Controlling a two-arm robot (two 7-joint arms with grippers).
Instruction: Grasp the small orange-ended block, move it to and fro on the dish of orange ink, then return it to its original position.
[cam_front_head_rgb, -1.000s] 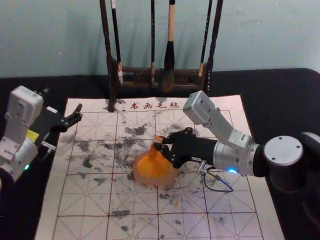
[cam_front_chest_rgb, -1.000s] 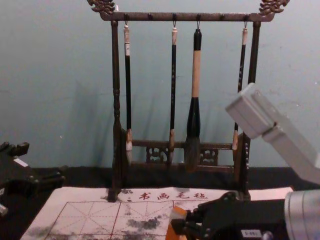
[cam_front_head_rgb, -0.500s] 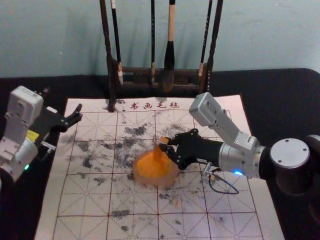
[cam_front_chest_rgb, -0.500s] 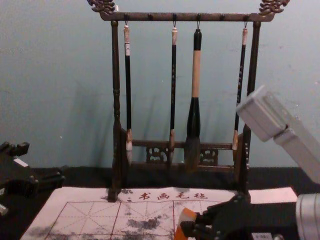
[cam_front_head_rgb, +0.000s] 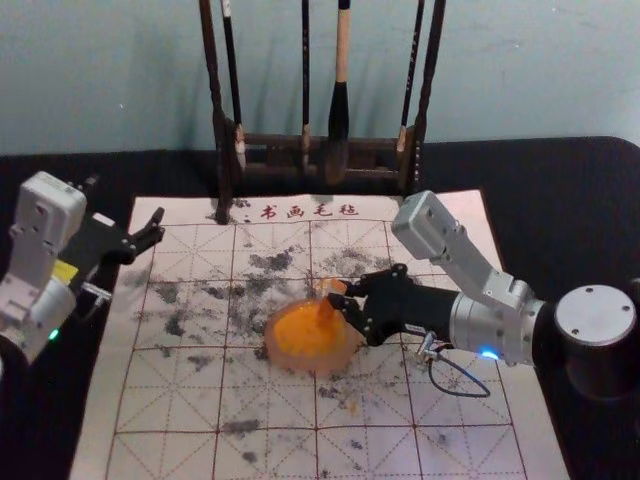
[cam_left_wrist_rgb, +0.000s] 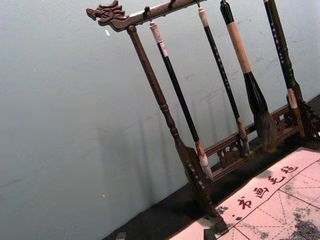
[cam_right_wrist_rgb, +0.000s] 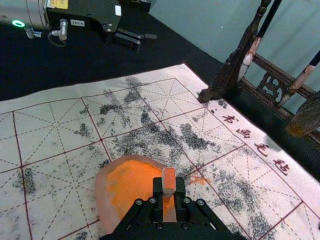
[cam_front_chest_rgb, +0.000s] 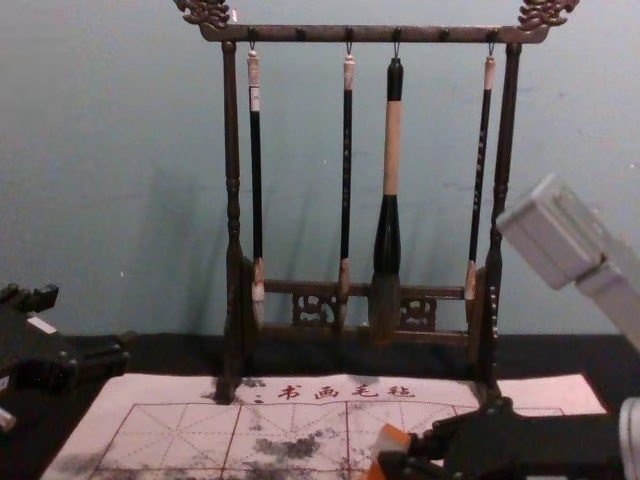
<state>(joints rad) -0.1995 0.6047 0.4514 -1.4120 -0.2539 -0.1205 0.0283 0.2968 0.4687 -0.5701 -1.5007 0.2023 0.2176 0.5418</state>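
Note:
My right gripper (cam_front_head_rgb: 347, 302) is over the right part of the round dish of orange ink (cam_front_head_rgb: 285, 352), shut on the orange-ended block (cam_front_head_rgb: 329, 288). In the right wrist view, the block (cam_right_wrist_rgb: 169, 181) stands between the closed fingertips of the right gripper (cam_right_wrist_rgb: 169, 189), its orange top end up, in front of the dish (cam_right_wrist_rgb: 103, 187). The chest view has the block (cam_front_chest_rgb: 392, 438) tilted at the lower edge. Whether its lower end touches the ink cannot be told. Parked at the left, the left gripper (cam_front_head_rgb: 158, 228) is open and holds nothing; its fingertips (cam_left_wrist_rgb: 210, 234) show in the left wrist view.
A white gridded felt mat (cam_front_head_rgb: 160, 400) with black ink stains lies under the dish on the black table (cam_front_head_rgb: 560, 200). Behind it stands a dark wooden rack (cam_front_chest_rgb: 232, 200) with several hanging brushes, the thick one (cam_front_chest_rgb: 388, 230) right of centre.
The right gripper has moved to the right with the block in its grip, from the dish's middle toward its right side. The dish and the left arm have stayed where they were.

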